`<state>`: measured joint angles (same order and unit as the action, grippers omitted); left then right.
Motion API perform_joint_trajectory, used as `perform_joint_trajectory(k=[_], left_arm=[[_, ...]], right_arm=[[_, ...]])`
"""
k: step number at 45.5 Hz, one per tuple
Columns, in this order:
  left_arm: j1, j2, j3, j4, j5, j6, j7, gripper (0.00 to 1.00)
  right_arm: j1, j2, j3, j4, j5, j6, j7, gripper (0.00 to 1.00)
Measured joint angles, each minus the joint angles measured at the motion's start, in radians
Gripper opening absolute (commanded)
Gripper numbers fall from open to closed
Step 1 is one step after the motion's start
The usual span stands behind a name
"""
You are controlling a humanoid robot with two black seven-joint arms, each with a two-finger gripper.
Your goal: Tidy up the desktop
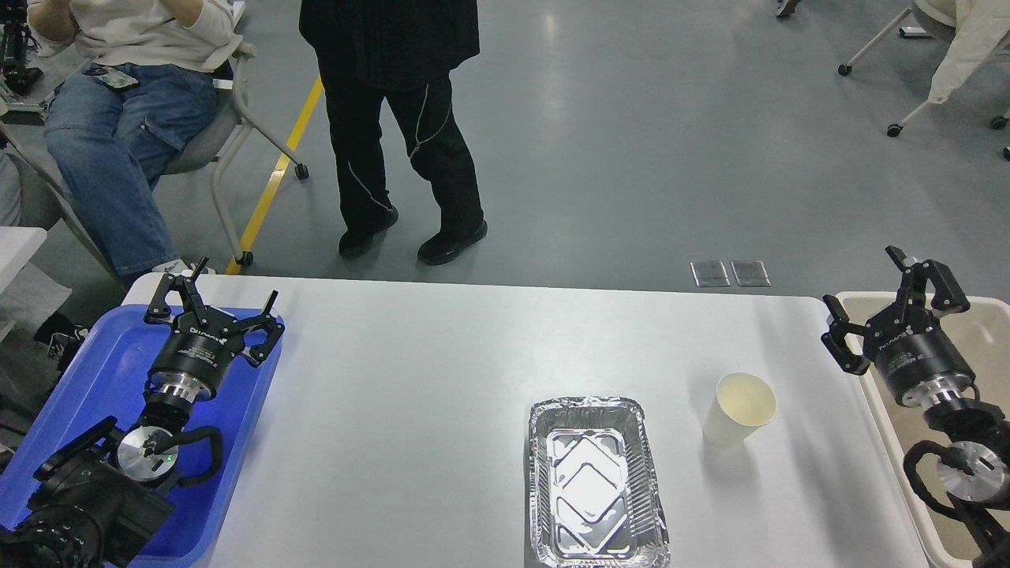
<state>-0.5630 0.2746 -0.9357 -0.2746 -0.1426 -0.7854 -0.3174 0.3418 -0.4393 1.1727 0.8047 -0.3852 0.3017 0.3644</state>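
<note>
Left end effector [225, 304] spread wide, empty, over blue tray [95, 355], right end effector [895, 304] likewise agape, holding nothing, above beige bin [986, 315]

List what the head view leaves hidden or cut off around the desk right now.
- Foil tray: its near end is cut by the bottom edge.
- Blue tray: much of its floor is hidden by the left arm and left gripper.
- Beige bin: its inside is largely behind the right gripper and cut by the right edge.
- Paper cup: whether it holds liquid cannot be told.
- Desktop: its near edge is out of frame.
</note>
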Motion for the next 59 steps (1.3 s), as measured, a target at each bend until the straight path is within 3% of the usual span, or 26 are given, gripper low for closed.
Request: perform_joint_trajectory(k=[59], left_arm=[[0.000,0.000,0.000,0.000,0.000,0.000,0.000,1.00]], right_arm=[[0.014,0.019,-0.001,0.001,-0.001,-0.028,-0.005,1.00]])
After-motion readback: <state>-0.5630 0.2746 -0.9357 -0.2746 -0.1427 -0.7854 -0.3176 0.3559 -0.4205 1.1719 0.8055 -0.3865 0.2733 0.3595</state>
